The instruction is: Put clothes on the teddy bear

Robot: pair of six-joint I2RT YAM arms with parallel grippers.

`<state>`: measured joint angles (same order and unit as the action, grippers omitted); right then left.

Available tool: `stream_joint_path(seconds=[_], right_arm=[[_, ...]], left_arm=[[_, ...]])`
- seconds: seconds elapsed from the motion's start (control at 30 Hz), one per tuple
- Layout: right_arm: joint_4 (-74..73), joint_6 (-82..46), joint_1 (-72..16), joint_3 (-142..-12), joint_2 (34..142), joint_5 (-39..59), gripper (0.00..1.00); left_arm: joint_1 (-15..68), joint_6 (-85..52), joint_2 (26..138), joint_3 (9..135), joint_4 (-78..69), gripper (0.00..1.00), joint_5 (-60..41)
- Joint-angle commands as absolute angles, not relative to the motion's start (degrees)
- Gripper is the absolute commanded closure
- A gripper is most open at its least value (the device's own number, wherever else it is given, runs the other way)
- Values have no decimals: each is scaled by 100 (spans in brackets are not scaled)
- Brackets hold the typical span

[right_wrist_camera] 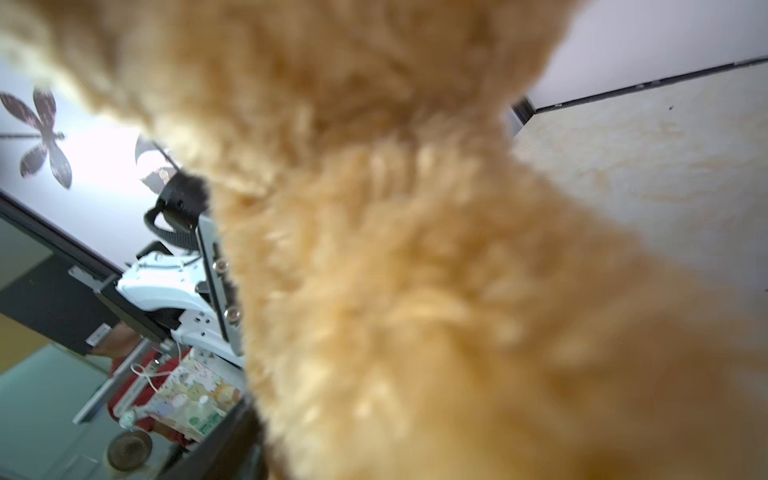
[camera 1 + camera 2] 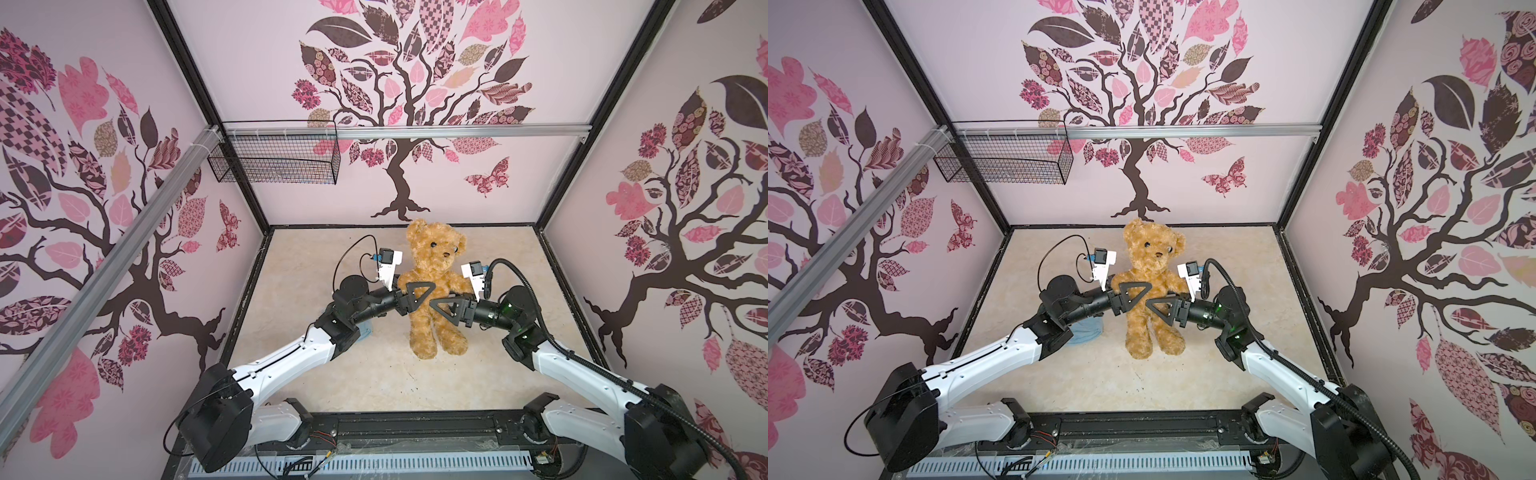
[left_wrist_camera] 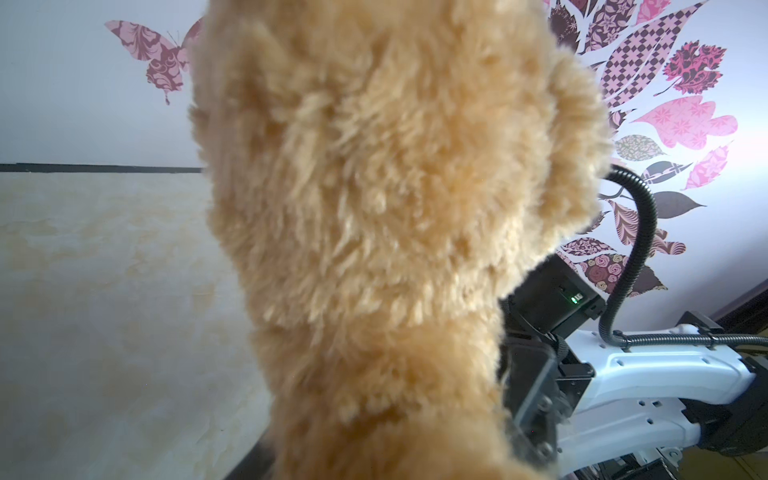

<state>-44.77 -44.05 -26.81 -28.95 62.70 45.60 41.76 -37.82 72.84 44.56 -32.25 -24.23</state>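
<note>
Propping the teddy bear [image 2: 434, 332] upright, you are clasping its shoulder with the left gripper [image 2: 415, 293], the right gripper [image 2: 448, 311] straddling its belly, clamped or not you cannot tell; next likely needing the blue shirt [image 2: 1086, 331].

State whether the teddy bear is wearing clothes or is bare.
Bare: the teddy bear shows only golden fur; a light-blue cloth lies beside it on the table.

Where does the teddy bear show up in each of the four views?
Top view: teddy bear upright, slightly right of centre.
Top view: teddy bear upright, at centre.
Left wrist: teddy bear fills the middle, close up.
Right wrist: teddy bear fills most of the frame, blurred.
Shared landmark: beige table, visible beside it in all four.
</note>
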Motion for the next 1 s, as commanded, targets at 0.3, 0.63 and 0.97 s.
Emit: stream_joint_path(seconds=[0.3,0.63,0.97], right_arm=[[-3114,-3220,-2178,-2935,6045,4234,73],[-670,-2378,-1789,-3296,7399,4599,76],[554,-1743,-2021,-4334,9127,3888,73]], left_arm=[[3693,-4050,6717,3990,-2238,16,-1282],[3116,-3345,5313,4096,1357,3,695],[2685,-3227,5781,4535,3218,3,700]])
